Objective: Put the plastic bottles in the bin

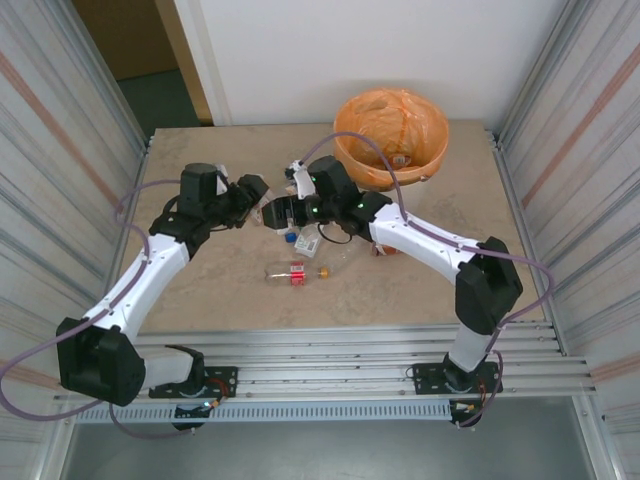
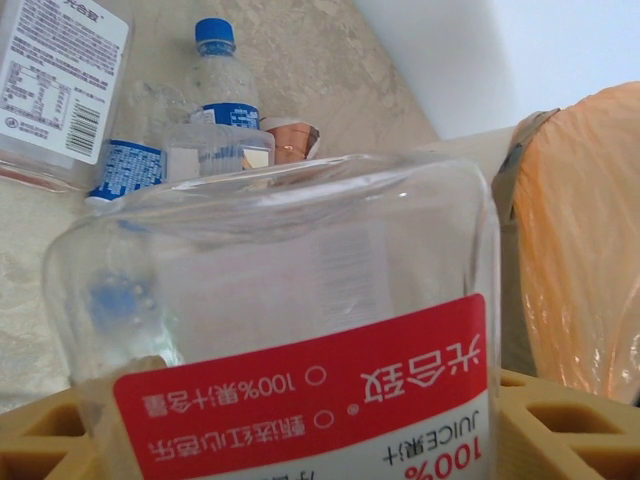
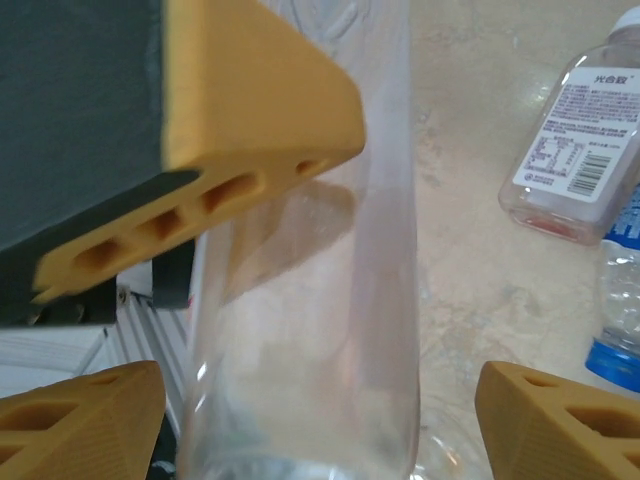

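Nearest, the clear juice bottle point(image 2: 300, 300), apparently empty, judged light, slick and crushable, sits clamped in the left pincer point(image 2: 305, 425) above the counter point(image 2: 330, 70) near the bin point(image 2: 585, 230); the right pincer point(image 3: 320, 420) straddles it, jaws apart: grip mid-body, lightly.

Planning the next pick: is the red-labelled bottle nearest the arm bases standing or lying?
Lying on its side: the bottle stretches lengthwise along the table.

Left claw point(image 1: 263, 206) clamped, right claw point(image 1: 283, 214) parted
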